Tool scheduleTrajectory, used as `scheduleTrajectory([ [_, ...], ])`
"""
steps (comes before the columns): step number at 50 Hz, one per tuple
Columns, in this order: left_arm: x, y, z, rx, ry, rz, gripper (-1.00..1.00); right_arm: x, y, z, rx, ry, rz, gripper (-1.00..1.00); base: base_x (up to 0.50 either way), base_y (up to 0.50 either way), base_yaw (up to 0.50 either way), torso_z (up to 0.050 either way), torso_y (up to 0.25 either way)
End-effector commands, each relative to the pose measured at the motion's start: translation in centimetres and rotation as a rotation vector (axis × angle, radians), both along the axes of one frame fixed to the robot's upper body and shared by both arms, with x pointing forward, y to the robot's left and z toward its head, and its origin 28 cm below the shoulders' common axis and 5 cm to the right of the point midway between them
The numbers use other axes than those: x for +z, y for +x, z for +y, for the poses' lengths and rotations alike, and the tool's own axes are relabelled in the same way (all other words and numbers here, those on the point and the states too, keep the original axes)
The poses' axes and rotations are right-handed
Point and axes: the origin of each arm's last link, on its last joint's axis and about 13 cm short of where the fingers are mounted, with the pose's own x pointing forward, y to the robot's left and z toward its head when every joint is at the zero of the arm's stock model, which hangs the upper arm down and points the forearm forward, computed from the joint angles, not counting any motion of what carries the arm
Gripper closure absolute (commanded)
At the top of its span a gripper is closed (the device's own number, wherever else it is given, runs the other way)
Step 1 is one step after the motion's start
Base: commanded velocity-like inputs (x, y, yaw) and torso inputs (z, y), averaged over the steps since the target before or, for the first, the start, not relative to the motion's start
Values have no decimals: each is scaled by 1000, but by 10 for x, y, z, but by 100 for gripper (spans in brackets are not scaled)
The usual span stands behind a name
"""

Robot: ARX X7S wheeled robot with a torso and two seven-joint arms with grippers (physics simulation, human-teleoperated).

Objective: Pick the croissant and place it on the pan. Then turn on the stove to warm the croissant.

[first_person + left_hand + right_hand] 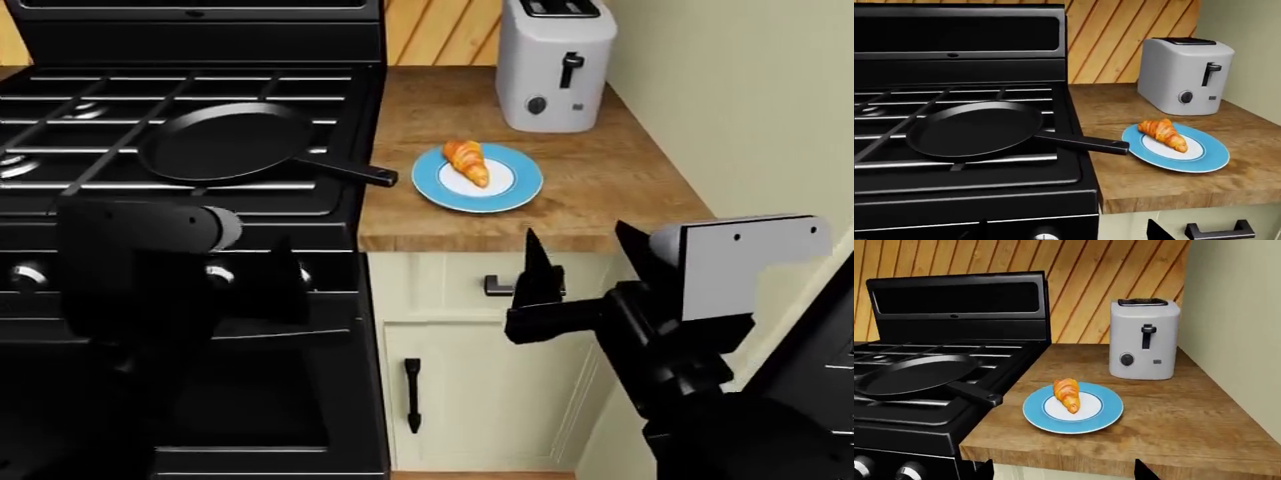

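Note:
The croissant (pixel 466 161) lies on a blue-rimmed plate (pixel 514 190) on the wooden counter, right of the stove (pixel 80 100). The black pan (pixel 227 140) sits on the stove's front right grate, with its handle pointing toward the plate. My right gripper (pixel 581 255) is open and empty, in front of the counter edge and below it. My left gripper (pixel 274 280) is low in front of the stove's knobs, with its jaws apart and empty. The left wrist view shows the croissant (pixel 1163 134) and the pan (pixel 974 129). The right wrist view shows the croissant (pixel 1067 395) and the pan (pixel 914 375).
A grey-white toaster (pixel 554 65) stands at the back of the counter by the right wall. Silver knobs (pixel 218 272) line the stove front. Below the counter are a drawer handle (pixel 497 288) and a cabinet door handle (pixel 412 393).

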Motion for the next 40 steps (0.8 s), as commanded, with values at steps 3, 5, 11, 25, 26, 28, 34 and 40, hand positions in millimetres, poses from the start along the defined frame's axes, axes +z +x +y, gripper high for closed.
scheduleTrajectory([
  [3,25,-10,5,2,22,-36,-100,18,-5,-1,46,-23,-36,-100,500,0,0,0,0],
  [5,28,-11,5,0,20,-43,-100,20,-5,-1,46,-24,-40,-100,500,0,0,0,0],
  [11,30,-14,7,8,23,-57,-100,22,-5,-1,45,-33,-48,-100,500,0,0,0,0],
  [25,30,-13,8,7,32,-73,-100,21,-3,-1,48,-42,-52,-100,500,0,0,0,0],
  [26,30,-12,8,7,32,-73,-100,21,-3,-1,47,-42,-51,-100,500,0,0,0,0],
  [28,30,-12,8,7,35,-78,-100,20,-2,-1,46,-42,-50,-100,500,0,0,0,0],
  [34,29,-11,9,15,37,-84,-100,19,-1,0,46,-42,-49,-100,500,0,0,0,3],
  [40,29,-9,10,20,31,-81,-100,21,1,1,38,-38,-41,-100,333,0,0,0,2],
])
